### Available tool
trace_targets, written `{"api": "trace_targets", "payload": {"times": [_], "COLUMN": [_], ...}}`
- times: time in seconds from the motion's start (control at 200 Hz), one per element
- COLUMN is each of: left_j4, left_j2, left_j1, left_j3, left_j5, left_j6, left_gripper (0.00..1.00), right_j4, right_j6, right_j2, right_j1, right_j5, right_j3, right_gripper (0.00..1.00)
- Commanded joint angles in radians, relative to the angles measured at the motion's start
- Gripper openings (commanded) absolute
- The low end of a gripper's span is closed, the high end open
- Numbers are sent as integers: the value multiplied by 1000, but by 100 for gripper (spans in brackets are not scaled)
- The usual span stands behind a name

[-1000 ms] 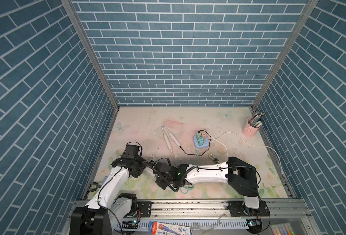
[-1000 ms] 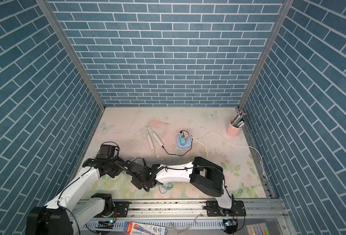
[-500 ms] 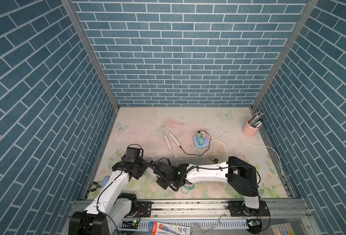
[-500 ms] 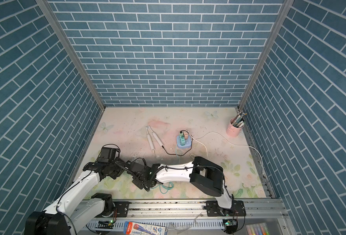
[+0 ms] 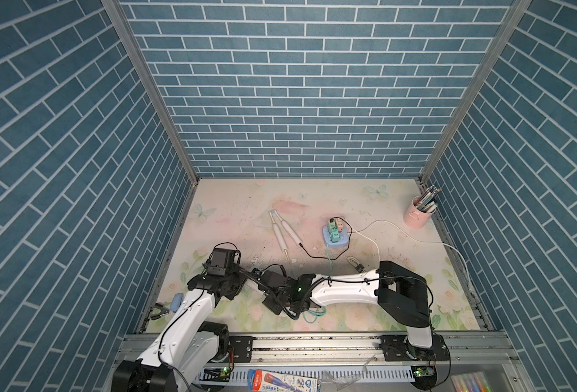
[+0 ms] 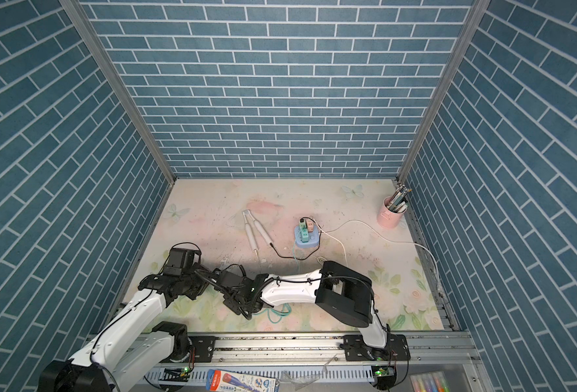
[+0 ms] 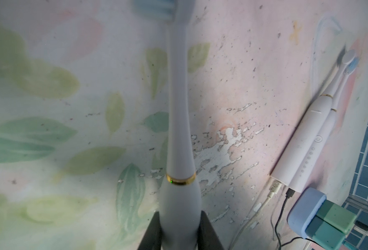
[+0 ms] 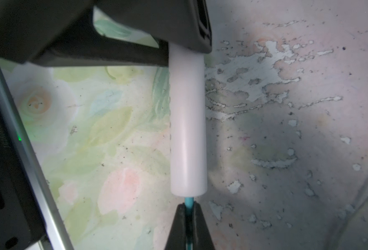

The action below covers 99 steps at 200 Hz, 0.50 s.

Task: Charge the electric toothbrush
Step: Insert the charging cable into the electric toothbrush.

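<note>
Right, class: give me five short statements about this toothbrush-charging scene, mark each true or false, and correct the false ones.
1. The left gripper holds a white toothbrush by its handle. True.
2. The right gripper has its jaws wide open and empty. False: they are shut on a teal cable at the held toothbrush's base.
3. On the table lie two more toothbrushes, side by side. True.
4. The pink cup lies tipped over, empty. False: it stands upright with pens in it.
5. Nothing is plugged into the blue hub. False: green plugs sit in it.
</note>
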Motion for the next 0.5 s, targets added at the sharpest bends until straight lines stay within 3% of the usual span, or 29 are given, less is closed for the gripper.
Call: {"api": "trace_targets", "payload": {"times": [0.0, 0.49], "left_j4": [-93, -51], "left_j2": [-10, -9], "left_j1": [-46, -59], "left_j3": [-41, -30], "left_j5": [145, 196], "left_j6": [-27, -62], "left_gripper": [0, 0], "right_j4": [242, 423], "right_j6": [-30, -108], "right_j2": [-6, -76], "right_j1": [-26, -24], "right_j5": [86, 114], "right_j3": [6, -124], "right_gripper": [0, 0]}}
